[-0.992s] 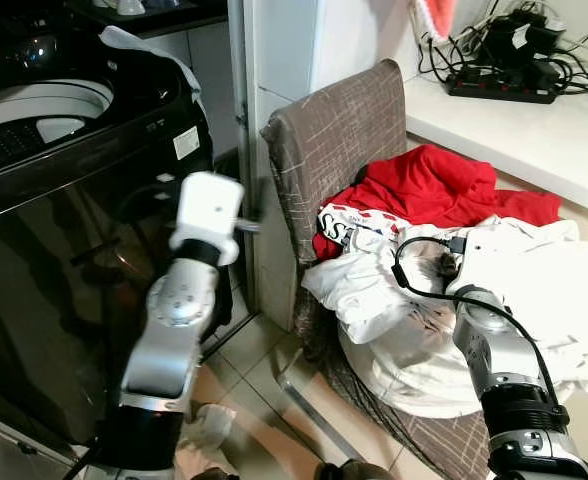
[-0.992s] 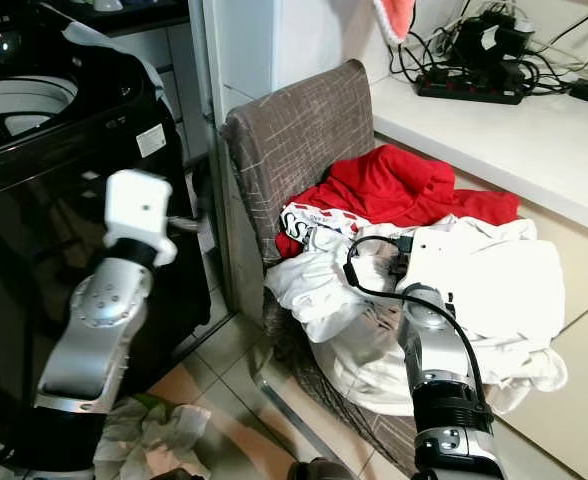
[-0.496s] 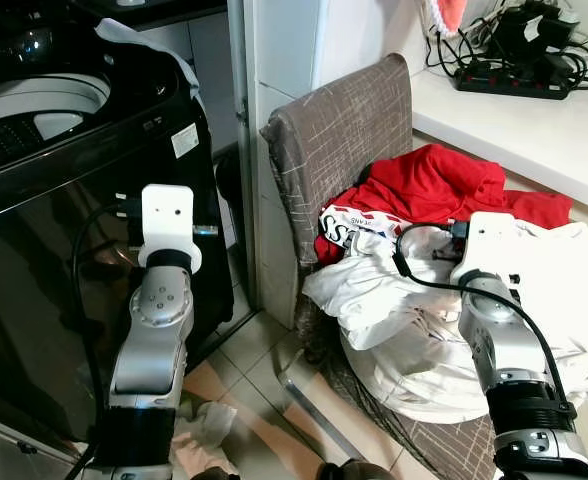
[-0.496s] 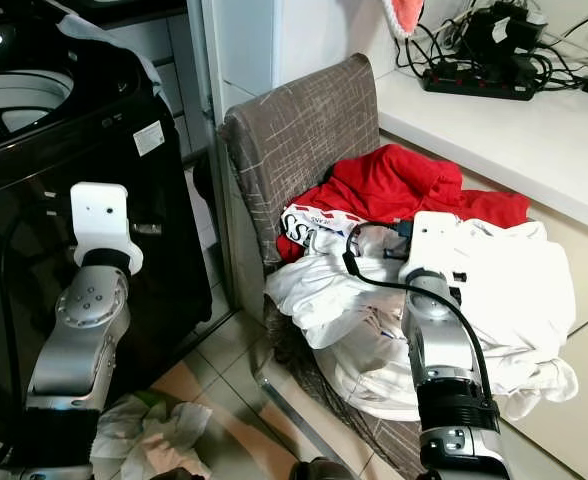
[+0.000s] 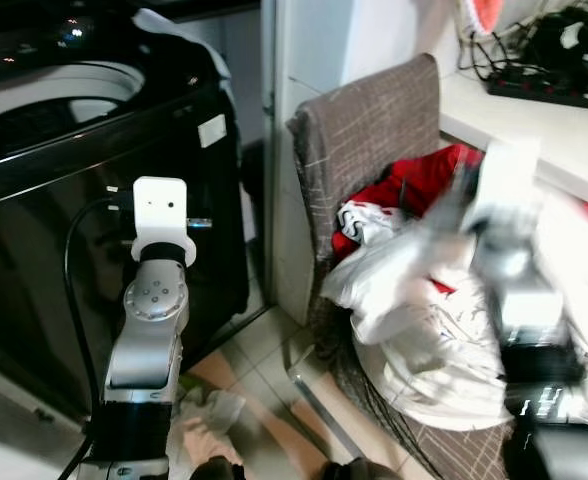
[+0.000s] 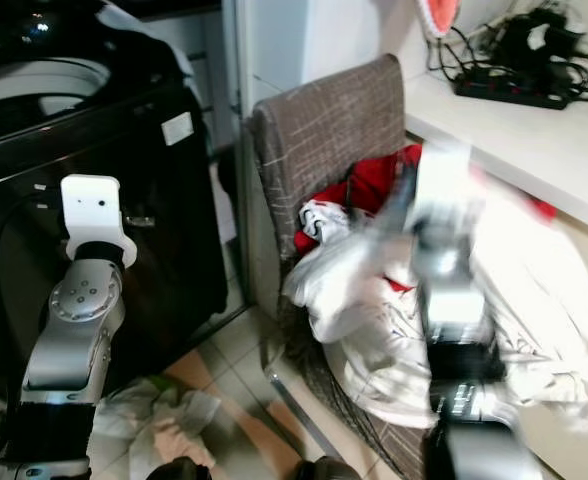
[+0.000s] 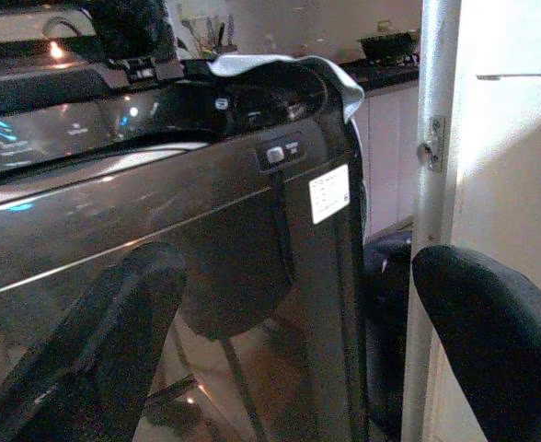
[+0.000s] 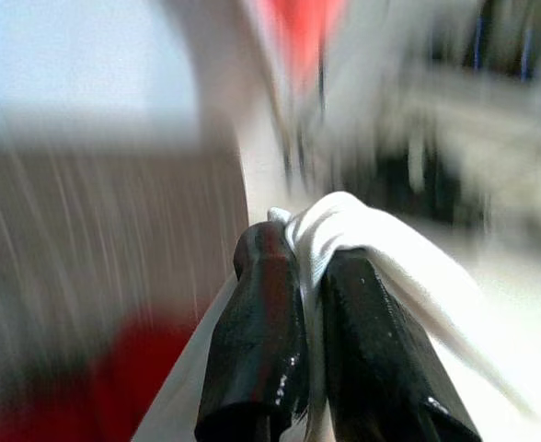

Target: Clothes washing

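1. Washing machine (image 5: 94, 200) stands at left; chair (image 5: 374, 150) just to its right.
2. Pile of clothes (image 5: 424, 300) lies on chair seat.
3. Worktop (image 6: 534, 130) sits right of and behind chair; power strip (image 6: 509, 90) on it.
4. Crumpled cloth (image 6: 164, 420) on floor (image 5: 264, 350) before machine.

Black washer (image 5: 94, 200), brown crosshatched chair (image 5: 374, 130), red (image 5: 429, 175) and white clothes (image 5: 424, 340)

Black power strip (image 5: 547, 88) with cables on white counter (image 6: 534, 140), tiled floor (image 5: 259, 350)
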